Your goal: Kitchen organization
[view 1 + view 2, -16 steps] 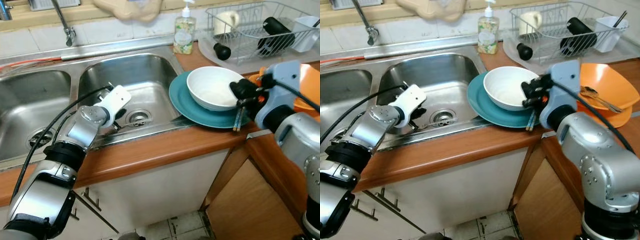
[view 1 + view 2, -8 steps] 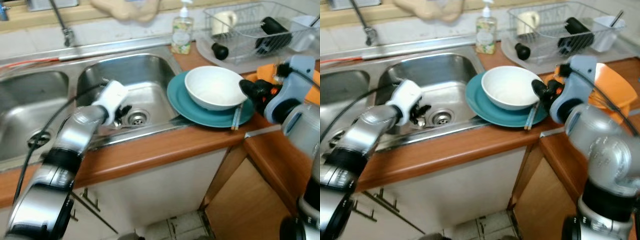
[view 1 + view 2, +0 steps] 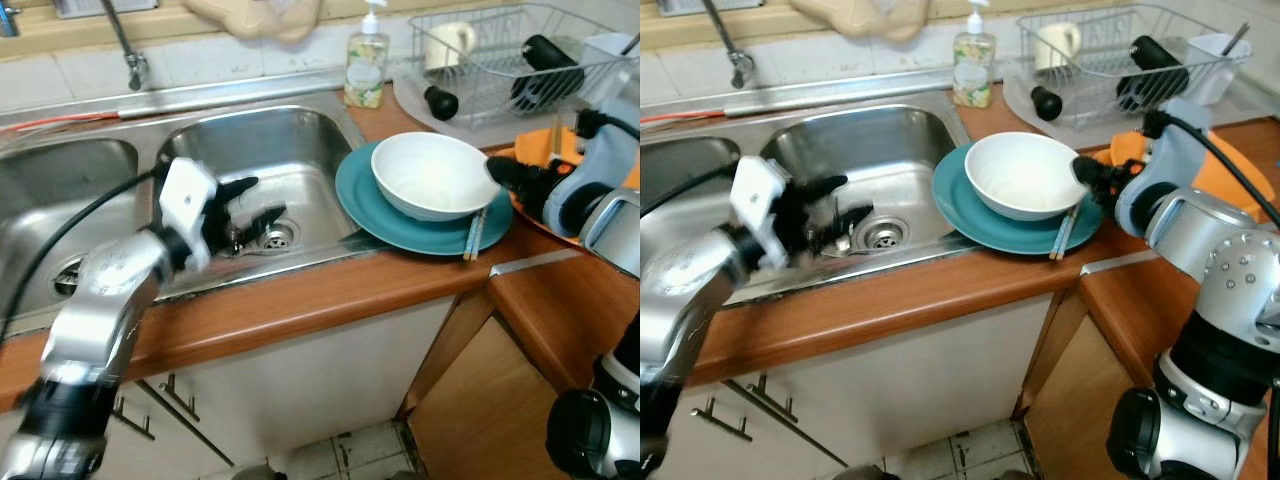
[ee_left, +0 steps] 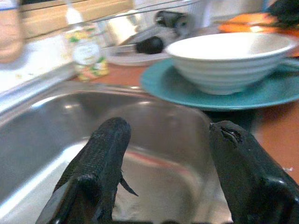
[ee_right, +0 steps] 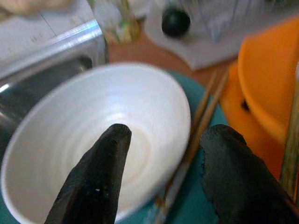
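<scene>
left end effector [image 3: 250,198]: rising over the sink basin [image 3: 300,140], where it was hovering near the drain [image 3: 278,236] a second ago; now hanging above the basin with its fingers spread apart and pointing toward the teal plate [image 3: 365,205].
left arm: swinging outward toward the robot's left, its forearm now crossing the front edge of the bench [image 3: 330,290] farther left than before.
right end effector [image 3: 1087,175]: pulling back from the white bowl [image 3: 432,175]; earlier reaching over the bowl's right rim, now sitting just off that rim with its fingers parted.
chopsticks [image 3: 472,232]: now lying uncovered on the plate's right edge, no longer under the gripper.
</scene>
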You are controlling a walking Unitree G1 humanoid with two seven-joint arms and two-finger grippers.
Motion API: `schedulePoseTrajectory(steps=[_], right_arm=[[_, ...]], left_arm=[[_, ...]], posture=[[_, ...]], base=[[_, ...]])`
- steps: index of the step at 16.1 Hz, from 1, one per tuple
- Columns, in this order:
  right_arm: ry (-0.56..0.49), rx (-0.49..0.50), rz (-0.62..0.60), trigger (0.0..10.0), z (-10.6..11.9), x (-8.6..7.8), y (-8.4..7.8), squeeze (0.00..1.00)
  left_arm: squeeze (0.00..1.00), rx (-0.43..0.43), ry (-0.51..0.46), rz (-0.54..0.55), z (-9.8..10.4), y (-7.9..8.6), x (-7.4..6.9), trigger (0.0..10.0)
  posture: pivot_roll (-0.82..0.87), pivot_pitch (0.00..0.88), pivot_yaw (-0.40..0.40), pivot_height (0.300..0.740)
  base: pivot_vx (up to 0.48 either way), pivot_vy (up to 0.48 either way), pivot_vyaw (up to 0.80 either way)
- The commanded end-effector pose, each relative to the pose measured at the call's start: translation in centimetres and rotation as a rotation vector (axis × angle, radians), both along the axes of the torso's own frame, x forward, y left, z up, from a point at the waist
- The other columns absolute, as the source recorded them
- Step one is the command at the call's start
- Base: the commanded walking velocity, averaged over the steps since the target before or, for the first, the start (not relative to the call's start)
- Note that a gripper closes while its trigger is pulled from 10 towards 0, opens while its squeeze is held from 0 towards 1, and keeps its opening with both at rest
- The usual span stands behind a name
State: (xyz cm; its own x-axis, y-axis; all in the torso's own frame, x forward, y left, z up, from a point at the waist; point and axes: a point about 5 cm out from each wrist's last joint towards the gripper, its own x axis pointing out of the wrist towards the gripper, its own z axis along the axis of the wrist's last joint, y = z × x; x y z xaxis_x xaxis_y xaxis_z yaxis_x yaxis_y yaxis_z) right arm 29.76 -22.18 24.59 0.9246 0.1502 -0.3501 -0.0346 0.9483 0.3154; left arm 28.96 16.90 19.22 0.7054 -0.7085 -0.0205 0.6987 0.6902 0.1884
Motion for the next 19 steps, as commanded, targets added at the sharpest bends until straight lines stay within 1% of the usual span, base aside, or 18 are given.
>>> schedulePoseTrajectory(steps=[1, 2, 3, 4, 7, 8, 9, 11, 12, 13, 14, 15, 16, 17, 19], right_arm=[[0.023, 0.018, 0.016, 10.0, 0.1, 0.2, 0.2, 0.0], [0.057, 0.028, 0.023, 10.0, -0.4, 0.3, 0.5, 0.0], [0.078, 0.01, 0.012, 10.0, -0.7, 0.4, 0.5, 0.0], [0.08, 0.009, 0.01, 10.0, -0.8, 0.4, 0.6, 0.0], [0.096, 0.058, 0.007, 10.0, -0.9, 0.7, 0.7, 0.0], [0.101, 0.08, 0.009, 6.6, -1.2, 0.8, 0.8, 0.0], [0.106, 0.079, 0.004, 4.3, -1.4, 0.9, 0.9, 0.0], [0.116, 0.121, 0.02, 2.4, -1.8, 1.0, 1.5, 0.0], [0.122, 0.129, 0.022, 2.4, -1.9, 1.0, 1.6, 0.0], [0.139, 0.14, 0.021, 1.7, -2.4, 1.0, 1.8, 0.0], [0.148, 0.145, 0.017, 1.3, -2.7, 1.0, 1.8, 0.0], [0.155, 0.149, 0.015, 0.4, -2.9, 0.9, 1.9, 0.0], [0.157, 0.151, 0.014, 0.3, -3.0, 0.9, 1.9, 0.0], [0.16, 0.154, 0.011, 0.0, -3.1, 0.8, 1.9, 0.0], [0.155, 0.15, 0.002, 0.1, -3.1, 0.7, 1.8, 0.0]], left_arm=[[0.0, 0.001, -0.002, -0.023, 0.4, -0.1, -0.4, 10.0], [0.0, -0.006, 0.001, -0.036, 0.5, -0.7, -0.9, 10.0], [0.0, -0.018, 0.009, -0.05, 0.5, -1.2, -1.3, 10.0], [0.0, -0.02, 0.013, -0.054, 0.5, -1.3, -1.4, 10.0], [0.0, -0.029, 0.041, -0.068, 0.2, -1.9, -2.0, 10.0], [0.0, -0.027, 0.049, -0.08, 0.2, -2.1, -2.2, 10.0], [0.0, -0.032, 0.06, -0.09, 0.1, -2.3, -2.4, 10.0], [0.0, -0.017, 0.078, -0.112, 0.0, -2.7, -2.8, 10.0], [0.0, -0.019, 0.083, -0.117, 0.0, -2.8, -2.9, 10.0], [0.0, -0.022, 0.089, -0.123, -0.1, -3.1, -3.1, 10.0], [0.0, -0.023, 0.092, -0.123, -0.1, -3.2, -3.2, 10.0], [0.0, -0.023, 0.094, -0.125, -0.1, -3.3, -3.3, 10.0], [0.0, -0.024, 0.095, -0.125, -0.1, -3.3, -3.3, 10.0], [0.0, -0.022, 0.096, -0.128, -0.1, -3.4, -3.3, 10.0], [0.0, -0.005, 0.099, -0.131, -0.2, -3.5, -3.2, 10.0]], posture=[[-0.1, 0.0, 0.022, 0.74], [-0.1, 0.0, 0.02, 0.74], [-0.1, 0.0, 0.018, 0.74], [-0.1, 0.0, 0.018, 0.74], [-0.09, 0.0, 0.016, 0.74], [-0.09, 0.0, 0.016, 0.74], [-0.09, 0.0, 0.017, 0.74], [-0.09, 0.0, 0.018, 0.74], [-0.09, 0.0, 0.018, 0.74], [-0.09, 0.0, 0.02, 0.74], [-0.09, 0.0, 0.02, 0.74], [-0.09, 0.0, 0.022, 0.74], [-0.09, 0.0, 0.022, 0.74], [-0.09, 0.0, 0.025, 0.74], [-0.09, 0.0, 0.025, 0.74]], base=[[0.0, 0.0, 0.0], [0.0, 0.0, 0.0], [0.0, 0.0, 0.0], [0.0, 0.0, 0.0], [0.0, 0.0, 0.0], [0.0, 0.0, 0.0], [0.0, 0.0, 0.0], [0.0, 0.0, 0.0], [0.0, 0.0, 0.0], [0.0, 0.0, 0.0], [0.0, 0.0, 0.0], [0.0, 0.0, 0.0], [0.0, 0.0, 0.0], [0.0, 0.0, 0.0], [0.0, 0.0, 0.0]])
